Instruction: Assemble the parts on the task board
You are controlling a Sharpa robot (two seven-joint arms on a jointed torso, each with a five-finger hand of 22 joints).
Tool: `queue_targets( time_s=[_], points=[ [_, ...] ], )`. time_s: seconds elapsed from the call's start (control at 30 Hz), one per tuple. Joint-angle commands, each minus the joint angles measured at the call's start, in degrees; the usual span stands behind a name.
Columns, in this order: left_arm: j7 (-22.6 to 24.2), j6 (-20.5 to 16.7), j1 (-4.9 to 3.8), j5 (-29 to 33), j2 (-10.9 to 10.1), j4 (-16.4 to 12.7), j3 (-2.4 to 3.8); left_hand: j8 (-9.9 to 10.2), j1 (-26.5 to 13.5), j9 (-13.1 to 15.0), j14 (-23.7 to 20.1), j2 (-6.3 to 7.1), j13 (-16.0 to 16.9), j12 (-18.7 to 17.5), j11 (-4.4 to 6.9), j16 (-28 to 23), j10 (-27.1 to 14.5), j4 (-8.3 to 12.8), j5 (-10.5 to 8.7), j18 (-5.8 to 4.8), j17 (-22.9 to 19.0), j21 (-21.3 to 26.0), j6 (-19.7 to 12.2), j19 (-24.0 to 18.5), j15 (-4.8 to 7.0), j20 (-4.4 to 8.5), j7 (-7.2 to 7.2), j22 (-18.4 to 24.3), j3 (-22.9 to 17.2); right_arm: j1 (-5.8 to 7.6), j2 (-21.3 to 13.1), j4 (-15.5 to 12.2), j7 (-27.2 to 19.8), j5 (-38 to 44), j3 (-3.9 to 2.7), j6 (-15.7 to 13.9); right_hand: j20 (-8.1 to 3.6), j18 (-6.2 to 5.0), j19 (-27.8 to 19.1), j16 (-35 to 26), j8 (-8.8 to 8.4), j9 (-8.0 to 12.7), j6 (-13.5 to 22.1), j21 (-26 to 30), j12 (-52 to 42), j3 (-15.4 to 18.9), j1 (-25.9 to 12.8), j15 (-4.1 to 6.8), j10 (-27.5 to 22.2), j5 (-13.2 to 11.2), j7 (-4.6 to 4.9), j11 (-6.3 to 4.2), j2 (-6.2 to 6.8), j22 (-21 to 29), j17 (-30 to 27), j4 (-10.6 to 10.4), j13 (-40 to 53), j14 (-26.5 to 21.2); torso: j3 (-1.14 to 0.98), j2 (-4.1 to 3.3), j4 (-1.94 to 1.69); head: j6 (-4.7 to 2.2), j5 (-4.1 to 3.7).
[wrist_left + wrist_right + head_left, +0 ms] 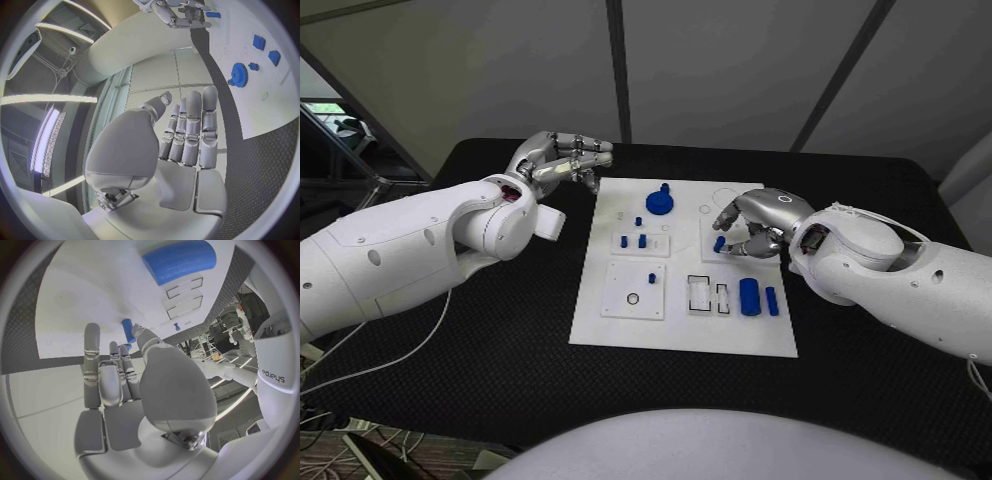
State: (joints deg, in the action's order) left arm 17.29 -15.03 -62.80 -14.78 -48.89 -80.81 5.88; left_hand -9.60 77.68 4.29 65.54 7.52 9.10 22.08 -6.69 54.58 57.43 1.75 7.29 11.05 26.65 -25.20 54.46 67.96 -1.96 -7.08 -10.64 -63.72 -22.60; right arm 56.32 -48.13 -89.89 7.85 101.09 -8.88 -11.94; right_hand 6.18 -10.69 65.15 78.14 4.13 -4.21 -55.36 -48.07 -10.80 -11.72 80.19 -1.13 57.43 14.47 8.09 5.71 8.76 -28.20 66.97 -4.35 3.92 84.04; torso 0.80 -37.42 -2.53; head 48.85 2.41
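Two hands over the black surface [473, 400], white task board [678, 335] between them. Right hand [759, 222] is at the board's right side, fingers [128, 360] part open around a small blue peg [127, 330] on the plate. Left hand [563, 160] hangs off the far left corner, fingers [190, 130] straight and together, holding nothing. Blue gear [659, 203] stands far-centre; two blue bars [759, 297] lie near-right. Looks like the peg insertion step; next needs gripping it, lining it up over its hole and pressing down.
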Motion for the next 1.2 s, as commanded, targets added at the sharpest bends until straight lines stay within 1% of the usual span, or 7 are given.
queue_targets(
  time_s=[0.03, 0.23, 0.4, 0.57, 0.93, 1.07, 1.2],
  points=[
    [0.2, 0.7, -0.07, 0.2, 0.0, 0.0, 0.05, 0.0, 0.0, -0.1, -0.5, -0.67, 0.1, 0.1, 0.05, -0.1, -0.2, 0.0, 0.18, -0.66, -0.1, 0.3, -0.4, -0.1, 0.03, -0.2, -0.18, 0.1, 0.3, 0.09, 0.2, -0.1, -1.1, 0.2, -0.04, 2.1, -0.21, 0.05, 0.5, 0.0, 0.26, -0.1, -1.0, 0.1, -0.8, 0.0, 0.9, 0.32, 1.0, 0.3, 0.2, -0.1, -0.46, 0.1, 0.1, -0.2, 0.1, 1.7, -0.03, 0.0, 0.06, 0.04, 0.1],
    [0.2, 0.6, -0.07, 0.2, 0.0, 0.1, 0.05, 0.0, 0.0, -0.1, -0.5, -0.67, 0.1, 0.1, 0.05, -0.1, -0.2, 0.0, 0.18, -0.66, -0.1, 0.3, -0.4, -0.1, 0.03, -0.2, -0.18, 0.1, 0.3, 0.08, 0.5, -0.1, -1.5, -0.3, -0.04, 1.9, -0.57, 0.07, 1.0, 0.5, 0.65, -0.3, -2.9, -0.2, -1.8, -1.3, 1.5, 0.66, 3.3, 0.3, 0.33, -0.48, -1.5, 0.0, 1.0, -0.8, -0.1, 2.0, -0.02, -0.02, 0.03, 0.15, 0.04],
    [0.2, 0.6, -0.06, 0.2, 0.0, 0.2, 0.05, 0.0, 0.0, -0.1, -0.5, -0.67, 0.1, 0.1, 0.05, -0.1, -0.2, 0.0, 0.18, -0.66, -0.1, 0.3, -0.4, -0.1, 0.03, -0.2, -0.18, 0.1, 0.3, 0.08, 0.6, -0.1, -1.3, -0.4, -0.04, 2.2, -1.02, 0.06, 1.4, 1.5, 1.49, -0.6, -5.7, -0.8, -2.5, -3.7, 2.3, 1.32, 7.2, -0.6, -0.04, -1.24, -2.29, -0.2, 2.7, -1.3, -0.1, 2.5, 0.0, 0.01, 0.05, 0.26, 0.09],
    [0.2, 0.7, -0.06, 0.2, 0.1, 0.3, 0.05, 0.0, 0.0, -0.1, -0.5, -0.67, 0.1, 0.1, 0.05, -0.1, -0.2, 0.0, 0.18, -0.66, -0.1, 0.3, -0.4, -0.1, 0.03, -0.2, -0.18, 0.1, 0.3, 0.08, 0.6, 0.0, -0.9, -0.2, -0.04, 2.6, -1.36, 0.42, 2.4, 2.3, 2.22, -0.9, -8.1, -2.7, -2.1, -6.0, 3.4, 2.03, 9.9, -2.0, -0.44, -1.97, -2.77, -2.5, 3.8, -1.2, -0.1, 2.7, -0.02, 0.05, 0.07, 0.35, 0.07],
    [0.0, 0.8, -0.06, 0.2, 0.0, 0.2, 0.05, -0.1, 0.0, 0.0, -0.5, -0.84, 0.1, 0.4, 0.07, -0.1, -0.3, 0.0, 0.2, -0.65, -0.1, 0.4, -0.4, 0.0, 0.04, -0.21, -0.18, 0.1, 0.3, 0.08, 1.0, 0.4, 0.0, 0.4, -0.04, 3.7, -1.56, 0.53, 2.5, 2.6, 2.26, -1.0, -9.2, -3.6, -1.0, -8.3, 4.0, 2.29, 11.3, -1.8, -0.56, -2.22, -2.47, -3.2, 4.3, -0.6, -0.1, 2.7, 0.0, 0.03, 0.06, 0.52, 0.06],
    [-0.1, 0.9, -0.06, 0.2, -0.1, 0.2, 0.05, -0.1, 0.0, 0.0, -0.5, -0.85, 0.1, 0.4, 0.06, -0.1, -0.3, 0.0, 0.2, -0.65, -0.1, 0.4, -0.4, 0.0, 0.04, -0.22, -0.18, 0.1, 0.3, 0.08, 1.2, 0.8, 0.1, 0.5, -0.04, 4.0, -1.58, 0.52, 2.4, 2.6, 2.2, -0.9, -9.2, -3.6, -0.7, -8.5, 4.0, 2.29, 11.4, -1.8, -0.57, -2.21, -2.37, -3.2, 4.3, -0.6, -0.1, 2.7, 0.03, 0.05, 0.19, 0.55, 0.05],
    [-0.1, 1.0, -0.06, 0.2, -0.1, 0.1, 0.05, -0.2, 0.4, 0.0, -0.6, -0.99, 0.2, 0.7, 0.1, 0.0, -0.4, 0.1, 0.22, -0.62, -0.1, 0.4, -0.4, 0.0, 0.07, -0.2, -0.17, 0.2, 0.3, 0.08, 1.2, 1.0, 0.2, 0.5, -0.04, 4.2, -1.59, 0.52, 2.4, 2.6, 2.11, -0.9, -9.2, -3.6, -0.4, -8.9, 4.0, 2.27, 11.5, -1.8, -0.53, -2.18, -2.25, -3.2, 4.3, -0.5, -0.2, 2.7, 0.02, 0.06, 0.08, 0.55, -0.24]
  ],
)
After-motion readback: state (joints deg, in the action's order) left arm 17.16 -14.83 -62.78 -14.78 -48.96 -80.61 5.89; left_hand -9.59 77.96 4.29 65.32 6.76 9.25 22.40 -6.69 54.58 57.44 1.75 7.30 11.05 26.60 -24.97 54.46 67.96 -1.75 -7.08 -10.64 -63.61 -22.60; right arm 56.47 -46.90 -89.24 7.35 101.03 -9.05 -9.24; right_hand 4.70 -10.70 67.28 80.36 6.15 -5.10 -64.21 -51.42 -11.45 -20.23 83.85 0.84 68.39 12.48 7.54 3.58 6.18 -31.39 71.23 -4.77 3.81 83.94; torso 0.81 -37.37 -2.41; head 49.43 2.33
